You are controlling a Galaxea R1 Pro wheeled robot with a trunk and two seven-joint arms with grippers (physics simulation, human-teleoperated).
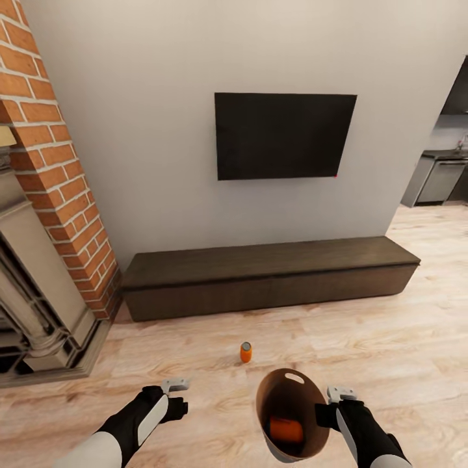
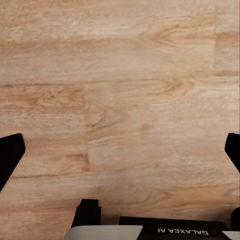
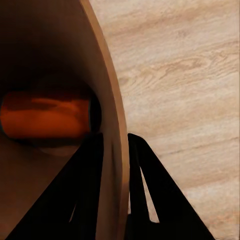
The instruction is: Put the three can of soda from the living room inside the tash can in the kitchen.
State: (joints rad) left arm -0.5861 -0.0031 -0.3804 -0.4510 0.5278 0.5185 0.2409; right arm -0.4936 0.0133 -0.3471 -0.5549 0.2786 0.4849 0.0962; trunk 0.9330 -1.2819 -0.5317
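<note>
Head view: wood floor [image 1: 403, 338] filled the lower half of the frame, with a long dark bench [image 1: 270, 276] against the white wall [image 1: 130, 130], a wall TV [image 1: 285, 135] above it, a brick fireplace [image 1: 58, 195] at the left edge and kitchen cabinets [image 1: 439, 179] at the far right. One orange soda can [image 1: 246, 352] stood upright on the floor at lower centre, in front of the bench. The trash can [image 1: 292, 416] hung at the bottom centre-right, tilted so its brown inside faced the camera, with a second orange can [image 1: 286, 429] lying inside. The right gripper [image 1: 324, 416] met its rim; the left gripper [image 1: 177, 398] hovered at lower left, well apart from the standing can.

Left wrist view: the left gripper's fingertips [image 2: 11, 155] appeared at opposite edges of the frame, spread wide, with nothing but floor [image 2: 120, 90] between them.

Right wrist view: the right gripper [image 3: 116, 150] was clamped on the bin's wall [image 3: 112, 100], one finger inside and one outside. The orange can [image 3: 45, 116] lay on its side in the bin, at left of frame.
</note>
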